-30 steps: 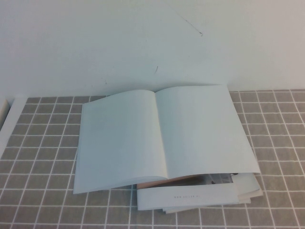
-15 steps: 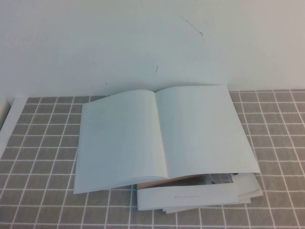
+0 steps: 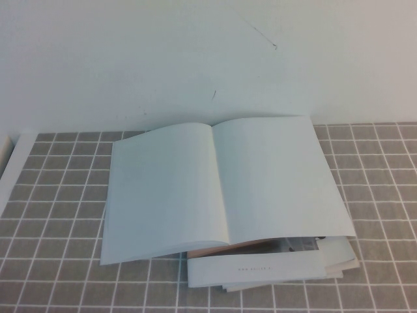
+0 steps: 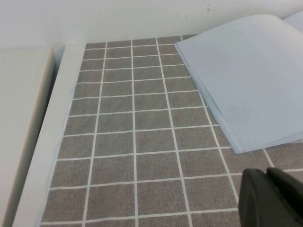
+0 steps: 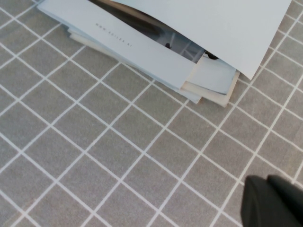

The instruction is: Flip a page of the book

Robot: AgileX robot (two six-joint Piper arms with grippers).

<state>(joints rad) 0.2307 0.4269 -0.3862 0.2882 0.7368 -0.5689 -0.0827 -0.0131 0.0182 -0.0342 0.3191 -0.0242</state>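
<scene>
The book [image 3: 221, 182] lies open on the grey tiled table, and both facing pages show blank white. Its right-hand page [image 3: 280, 176] lies flat, its front corner overhanging a stack of sheets. Neither gripper shows in the high view. In the left wrist view my left gripper [image 4: 266, 173] is black, shut and empty, hovering over bare tiles near the front left corner of the book [image 4: 251, 80]. In the right wrist view my right gripper [image 5: 267, 179] is shut and empty, over tiles off the front right corner of the book [image 5: 227, 23].
A smaller stack of white sheets [image 3: 273, 267] with a tiny line of print lies under the book's front edge; it also shows in the right wrist view [image 5: 142, 47]. A white raised ledge [image 4: 52, 142] borders the table's left side. A white wall stands behind.
</scene>
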